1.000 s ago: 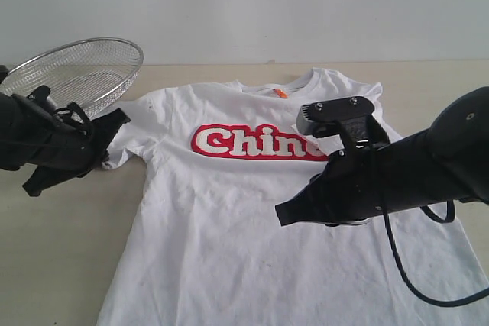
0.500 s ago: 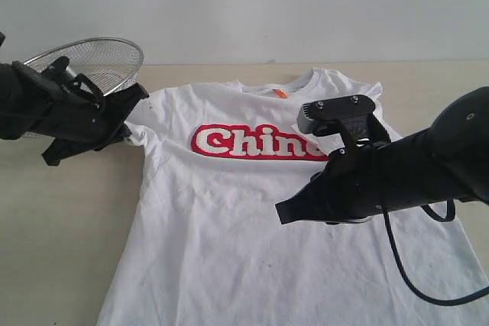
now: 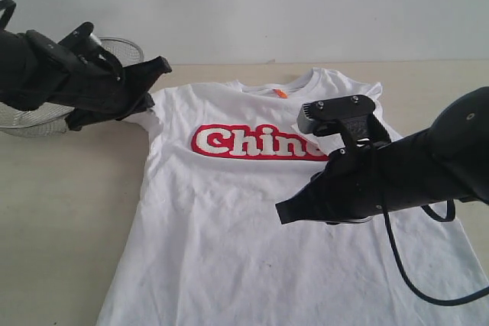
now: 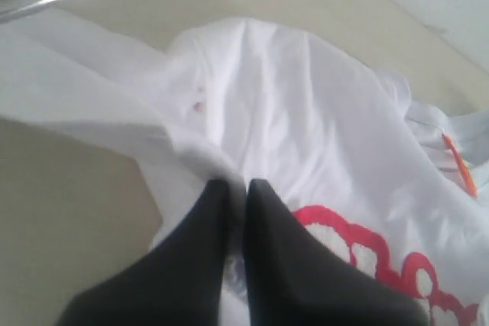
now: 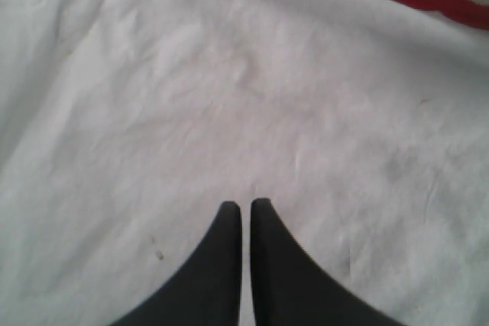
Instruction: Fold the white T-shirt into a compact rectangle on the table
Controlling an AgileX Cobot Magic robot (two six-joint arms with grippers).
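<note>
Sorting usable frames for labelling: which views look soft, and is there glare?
Exterior view: fairly sharp, evenly lit, lettering on the white T-shirt readable, no glare. Left wrist view: soft, left hand a dark blur. Right wrist view: cloth wrinkles clear, right hand dark, featureless.

The pale beige surface (image 3: 61, 211) carries the white T-shirt (image 3: 229, 250), spread print-up under the right pincer (image 3: 284, 214), and a wire-mesh basket (image 3: 34, 118) partly hidden behind the left pincer (image 3: 159, 66).

White T-shirt (image 3: 221, 227) — red lettering (image 3: 244, 143), orange tag (image 3: 280, 93); beige table (image 3: 61, 227).
</note>
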